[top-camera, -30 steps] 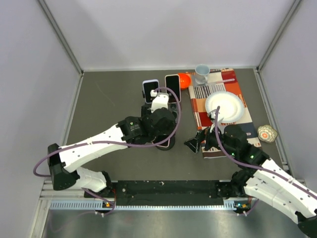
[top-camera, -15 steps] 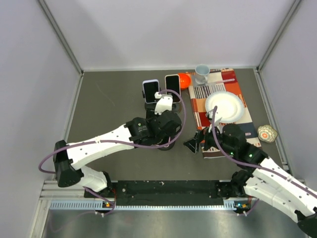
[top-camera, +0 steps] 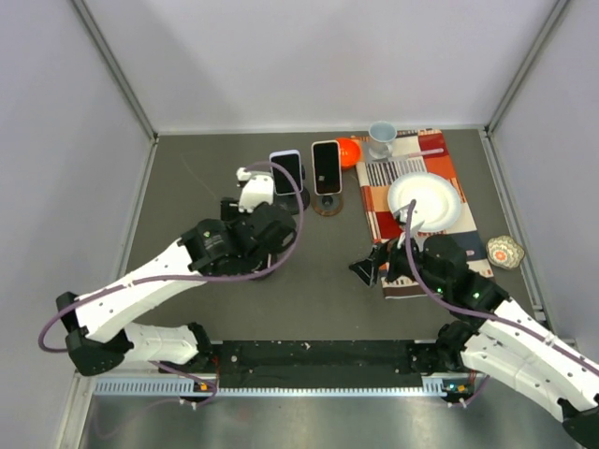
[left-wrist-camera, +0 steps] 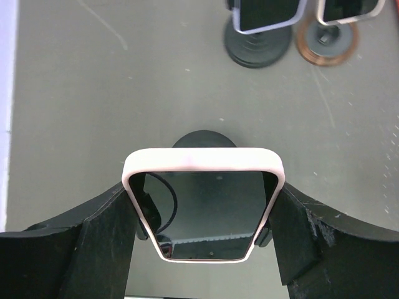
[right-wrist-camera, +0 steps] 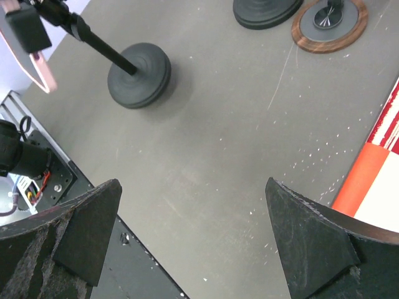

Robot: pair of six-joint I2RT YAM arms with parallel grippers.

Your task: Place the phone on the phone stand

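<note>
Well, on the grey table (top-camera: 187,187) my left gripper (left-wrist-camera: 204,187) sits at 9 o'clock of two other stands (left-wrist-camera: 259,47) holding phones; the right gripper (right-wrist-camera: 193,182) hangs spread and empty at 4 o'clock, well apart. The black stand (right-wrist-camera: 138,75) has its base at 12 o'clock just beyond the left fingers (left-wrist-camera: 103,230), which look clamped on the long edges of the phone (left-wrist-camera: 204,215), upright against the stand's clip.
</note>
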